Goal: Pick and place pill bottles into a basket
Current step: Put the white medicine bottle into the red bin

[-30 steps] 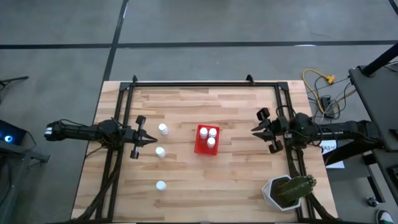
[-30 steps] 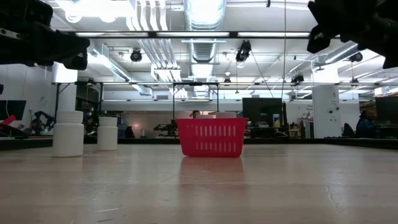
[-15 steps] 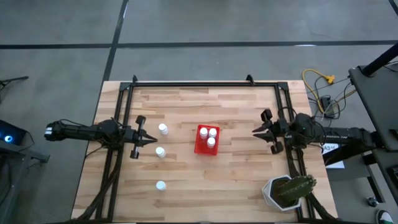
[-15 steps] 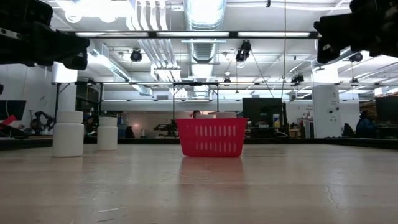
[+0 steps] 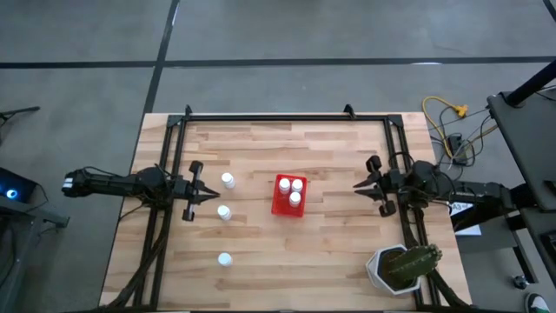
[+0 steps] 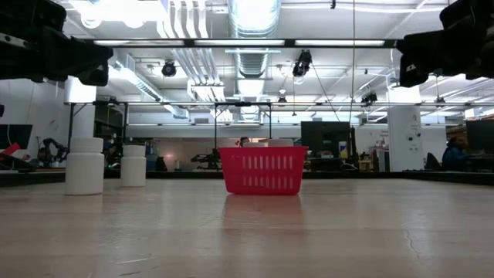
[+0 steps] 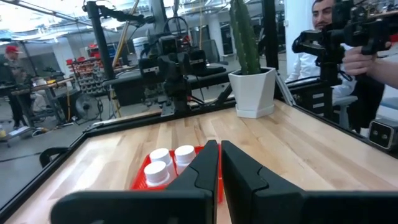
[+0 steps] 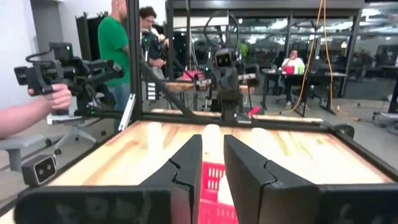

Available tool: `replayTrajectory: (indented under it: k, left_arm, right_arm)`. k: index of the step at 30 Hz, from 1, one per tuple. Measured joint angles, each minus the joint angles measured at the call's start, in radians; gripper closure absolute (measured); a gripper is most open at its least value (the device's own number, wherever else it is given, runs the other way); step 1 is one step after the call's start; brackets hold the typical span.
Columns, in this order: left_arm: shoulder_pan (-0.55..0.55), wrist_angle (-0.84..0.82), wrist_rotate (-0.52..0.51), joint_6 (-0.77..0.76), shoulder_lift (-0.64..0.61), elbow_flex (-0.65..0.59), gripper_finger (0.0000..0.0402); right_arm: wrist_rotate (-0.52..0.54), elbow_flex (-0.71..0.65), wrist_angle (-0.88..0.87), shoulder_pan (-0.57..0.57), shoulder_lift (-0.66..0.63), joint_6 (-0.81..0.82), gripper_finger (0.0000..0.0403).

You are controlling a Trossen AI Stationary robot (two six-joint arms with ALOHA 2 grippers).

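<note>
Sitting inside slatted red basket [image 5: 284, 205] (rectangular): white cylindrical pill bottles [image 5: 294, 198].

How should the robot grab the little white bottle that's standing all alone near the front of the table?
Probably from straight above, closing the fingers on the round sides of the lone bottle just under its cap. It stands upright on the table with open wood all around, so nothing blocks a descent. The left gripper is nearer.

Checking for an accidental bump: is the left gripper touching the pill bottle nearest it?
Apart. In the high view, bare wood shows between the left gripper and the nearest pill bottle; its fingers are shut on nothing.
</note>
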Motion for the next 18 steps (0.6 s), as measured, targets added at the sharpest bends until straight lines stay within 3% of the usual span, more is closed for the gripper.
replayTrajectory:
  k: [18]
  left_arm:
    - [0.000,-0.009,-0.084,0.011,0.050,0.002,0.0400]
  right_arm:
    - [-0.001,-0.005,-0.045,-0.001,0.003,-0.040,0.0344]
